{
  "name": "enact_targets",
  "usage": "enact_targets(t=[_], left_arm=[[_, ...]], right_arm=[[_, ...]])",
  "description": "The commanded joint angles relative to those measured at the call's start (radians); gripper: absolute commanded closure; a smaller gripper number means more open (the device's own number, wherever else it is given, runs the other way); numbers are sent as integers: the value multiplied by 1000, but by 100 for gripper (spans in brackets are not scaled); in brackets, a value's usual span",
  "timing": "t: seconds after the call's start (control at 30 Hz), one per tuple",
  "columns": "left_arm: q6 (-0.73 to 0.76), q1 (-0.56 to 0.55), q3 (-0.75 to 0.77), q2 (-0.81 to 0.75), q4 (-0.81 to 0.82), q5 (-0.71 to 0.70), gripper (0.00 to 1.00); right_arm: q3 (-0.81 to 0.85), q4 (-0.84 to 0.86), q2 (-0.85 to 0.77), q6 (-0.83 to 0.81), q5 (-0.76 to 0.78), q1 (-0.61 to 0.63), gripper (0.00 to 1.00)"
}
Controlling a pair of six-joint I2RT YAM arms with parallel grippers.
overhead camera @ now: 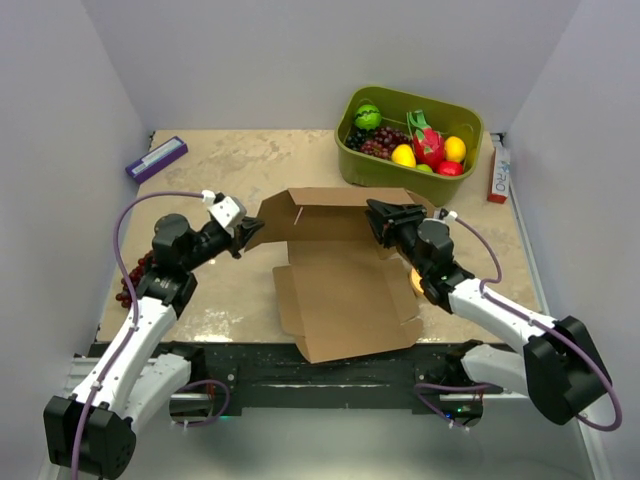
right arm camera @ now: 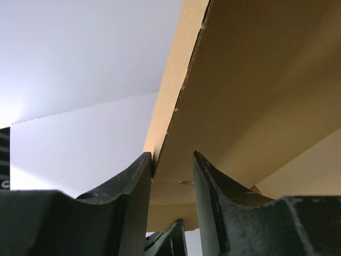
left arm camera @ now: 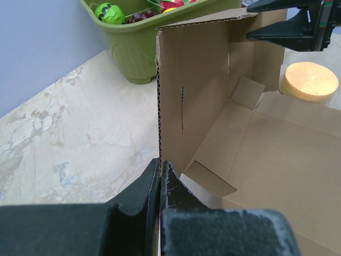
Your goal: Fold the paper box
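The paper box (overhead camera: 345, 290) lies open in the middle of the table, plain brown, with its back wall (left arm camera: 213, 80) raised upright. My left gripper (overhead camera: 247, 233) is shut on the left end of that wall; in the left wrist view its jaws (left arm camera: 161, 162) pinch the corrugated edge. My right gripper (overhead camera: 383, 218) is at the wall's right end. In the right wrist view its jaws (right arm camera: 173, 157) straddle the cardboard (right arm camera: 256, 80): the left finger touches the edge and a gap shows beside the right finger. The right gripper (left arm camera: 250, 22) also appears at the top right of the left wrist view.
An olive-green bin (overhead camera: 390, 172) of fruit stands behind the box at the back right. A purple flat box (overhead camera: 156, 158) lies at the back left and a red-and-white carton (overhead camera: 498, 172) by the right wall. Dark grapes (overhead camera: 130, 285) sit by the left arm, and a yellow round piece (left arm camera: 310, 81) sits beside the box's right side.
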Motion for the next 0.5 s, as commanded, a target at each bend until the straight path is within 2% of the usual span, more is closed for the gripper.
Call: enact_targets(t=[0.0, 0.1, 0.3, 0.4, 0.43, 0.47], left_arm=[[-12, -10, 20, -6, 93, 67, 100], [11, -10, 19, -6, 78, 50, 100], [37, -10, 4, -29, 79, 82, 100], [43, -10, 4, -26, 79, 95, 100], [41, -10, 4, -24, 79, 101, 100], [43, -10, 4, -23, 79, 102, 100]], right_arm=[[-10, 54, 51, -9, 24, -1, 59], [19, 52, 48, -44, 26, 1, 55], [44, 63, 45, -84, 63, -4, 55], [33, 106, 62, -85, 64, -5, 62], [30, 115, 70, -84, 66, -5, 72], [27, 124, 74, -84, 67, -5, 76]])
